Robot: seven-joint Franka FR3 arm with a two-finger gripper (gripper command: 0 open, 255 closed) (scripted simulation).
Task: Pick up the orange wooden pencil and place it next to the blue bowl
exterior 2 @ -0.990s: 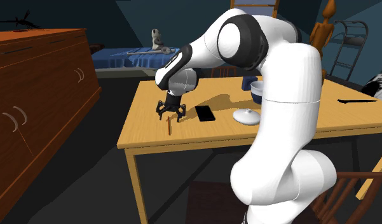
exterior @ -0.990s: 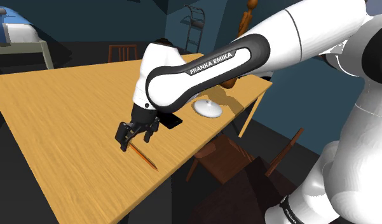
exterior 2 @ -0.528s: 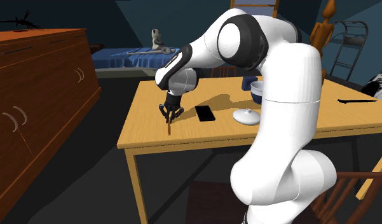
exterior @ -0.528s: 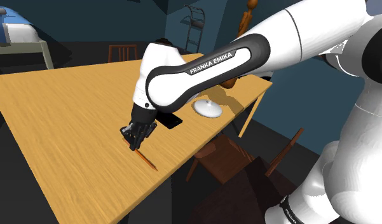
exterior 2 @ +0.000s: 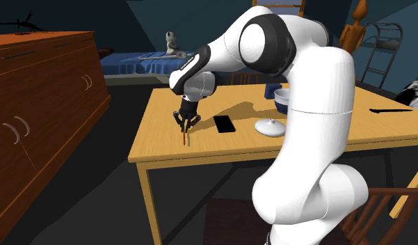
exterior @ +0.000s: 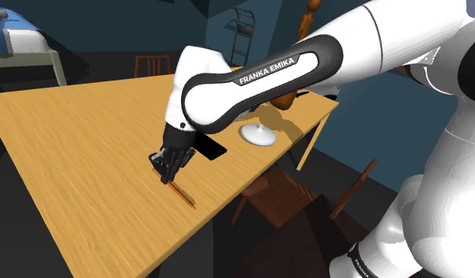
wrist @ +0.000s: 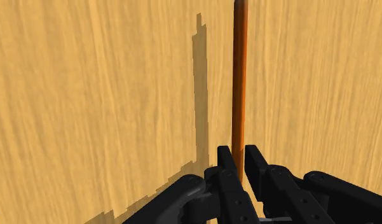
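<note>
The orange pencil (wrist: 239, 76) is clasped partway along between my black fingers, and my gripper (wrist: 239, 156) is shut on it. Its shadow falls well to one side on the wood, so it hangs a little above the table. In the shoulder view the gripper (exterior: 166, 168) holds the pencil (exterior: 182, 196) near the table's front edge, its longer end slanting down toward that edge. Seen from the second exterior view, the gripper (exterior 2: 186, 123) and pencil (exterior 2: 184, 138) are near the table's left front. The blue bowl (exterior 2: 279, 98) stands further right, partly hidden by my arm.
A black phone (exterior: 211, 148) (exterior 2: 224, 124) lies flat just beside the gripper. A white dome-shaped thing (exterior: 258, 136) (exterior 2: 270, 128) sits beyond it. The wooden table (exterior: 69, 142) stretches toward the shoulder view's left. Chairs stand below the table's front edge, and a brown dresser (exterior 2: 40, 104) is at the left.
The fingers stood open around the pencil a second ago and have closed on it. Since then the hand has risen slightly, taking the pencil's held part off the table.
</note>
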